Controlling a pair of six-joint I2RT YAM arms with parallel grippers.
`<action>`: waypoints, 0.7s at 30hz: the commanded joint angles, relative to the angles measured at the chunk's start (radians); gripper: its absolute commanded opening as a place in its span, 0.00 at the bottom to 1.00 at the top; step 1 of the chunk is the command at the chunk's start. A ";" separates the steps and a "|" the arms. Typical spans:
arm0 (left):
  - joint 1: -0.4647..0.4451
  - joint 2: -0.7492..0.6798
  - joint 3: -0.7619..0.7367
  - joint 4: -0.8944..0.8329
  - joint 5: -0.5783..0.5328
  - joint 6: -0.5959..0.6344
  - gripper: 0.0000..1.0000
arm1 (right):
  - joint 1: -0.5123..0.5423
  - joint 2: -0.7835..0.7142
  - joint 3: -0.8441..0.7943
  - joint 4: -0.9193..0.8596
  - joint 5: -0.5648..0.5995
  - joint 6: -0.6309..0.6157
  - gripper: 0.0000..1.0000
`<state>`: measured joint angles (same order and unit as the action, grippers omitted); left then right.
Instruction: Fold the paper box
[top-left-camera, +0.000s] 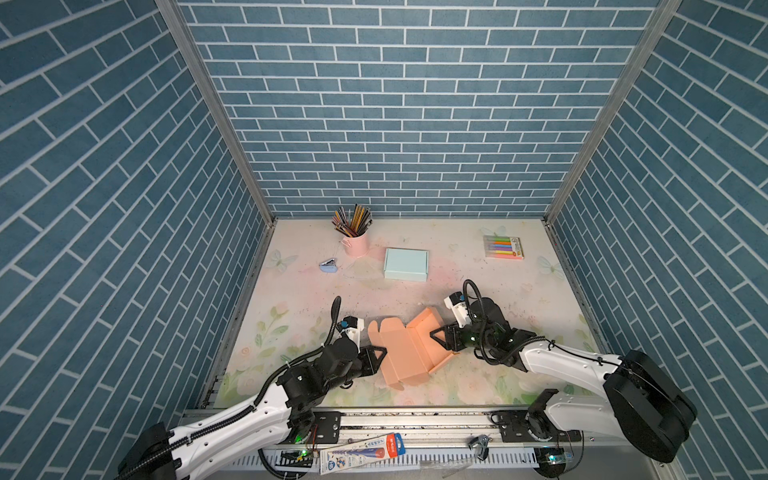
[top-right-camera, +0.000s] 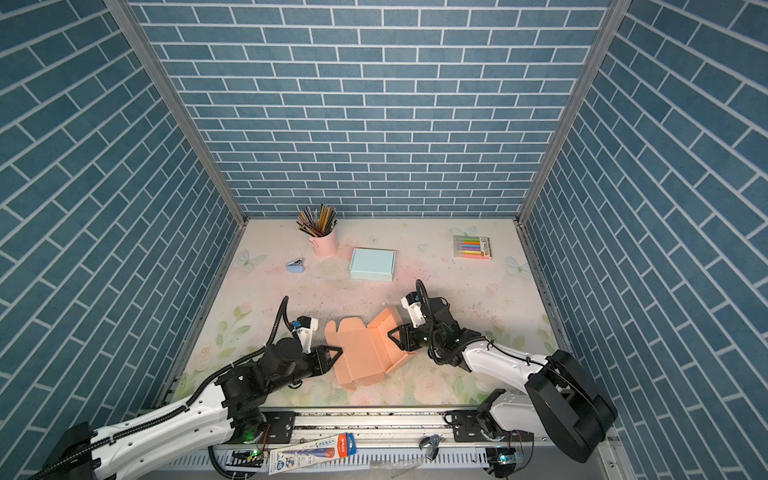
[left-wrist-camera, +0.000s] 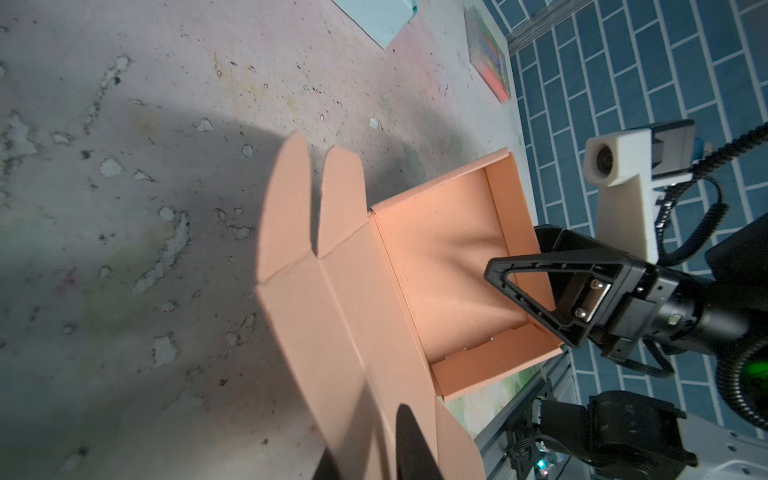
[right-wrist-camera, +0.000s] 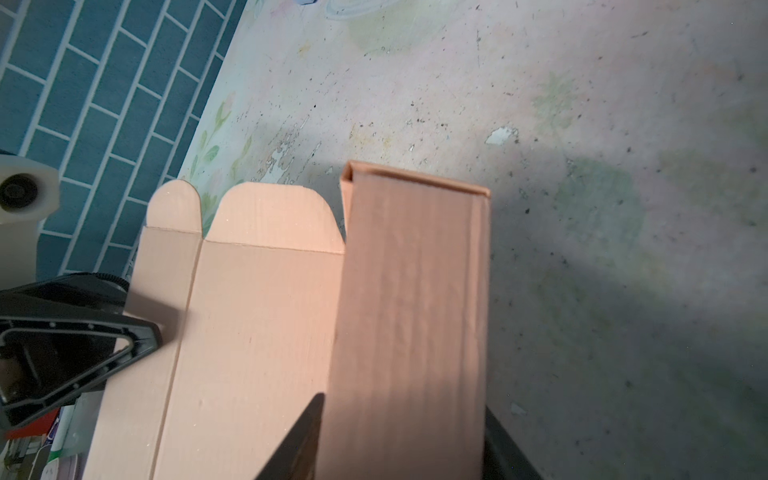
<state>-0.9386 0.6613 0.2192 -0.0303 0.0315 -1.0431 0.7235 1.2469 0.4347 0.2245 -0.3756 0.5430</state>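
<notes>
**Top views.** Box (top-left-camera: 399, 353) is up off the table (top-left-camera: 478, 291) near the front, between the arms. It is half formed. The lid (top-left-camera: 384, 353) lies flat, and the tray (top-left-camera: 432, 338) on its right is tipped up about the hinge crease. The box's long axis runs front to back, slightly skewed. The left gripper (top-left-camera: 376, 357) is at the lid's free edge and the right gripper (top-left-camera: 436, 334) is at the tray. Both top views show the same layout.

**Left wrist.** The lid (left-wrist-camera: 345, 311) runs away from the camera to the tray (left-wrist-camera: 449, 270), whose open face looks back this way. The left fingers (left-wrist-camera: 411, 440) are closing on the lid's edge with the card between them. On the right gripper (left-wrist-camera: 515, 253), one finger lies across the tray's open face and its mate sits behind the base. They are apart, but I cannot tell whether they bear on the card.

**Right wrist.** The tray (right-wrist-camera: 415, 311) fills the gap between the right fingers (right-wrist-camera: 307, 432). The lid (right-wrist-camera: 249, 332) lies to its left, with the left gripper (right-wrist-camera: 141, 336) on the far strip.

**Judgement.** The next step is probably closing the lid over the tray, and that turns on the hinge. The lid lies on the left arm's side with its free edge in that arm's fingers, so the left arm is nearer. It would swing the lid rightward over the crease while the right arm steadies the tray.
</notes>
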 joint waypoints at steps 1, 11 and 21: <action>-0.005 0.000 -0.015 0.039 -0.012 -0.015 0.15 | -0.003 -0.017 -0.010 0.001 0.003 -0.004 0.53; -0.011 -0.006 -0.011 0.028 -0.034 -0.033 0.04 | -0.004 -0.061 -0.016 -0.030 0.015 -0.017 0.65; -0.011 -0.013 0.064 -0.091 -0.077 0.009 0.00 | 0.001 -0.213 -0.047 -0.141 0.057 -0.049 0.85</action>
<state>-0.9459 0.6609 0.2379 -0.0589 -0.0010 -1.0588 0.7235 1.0798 0.3935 0.1452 -0.3489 0.5274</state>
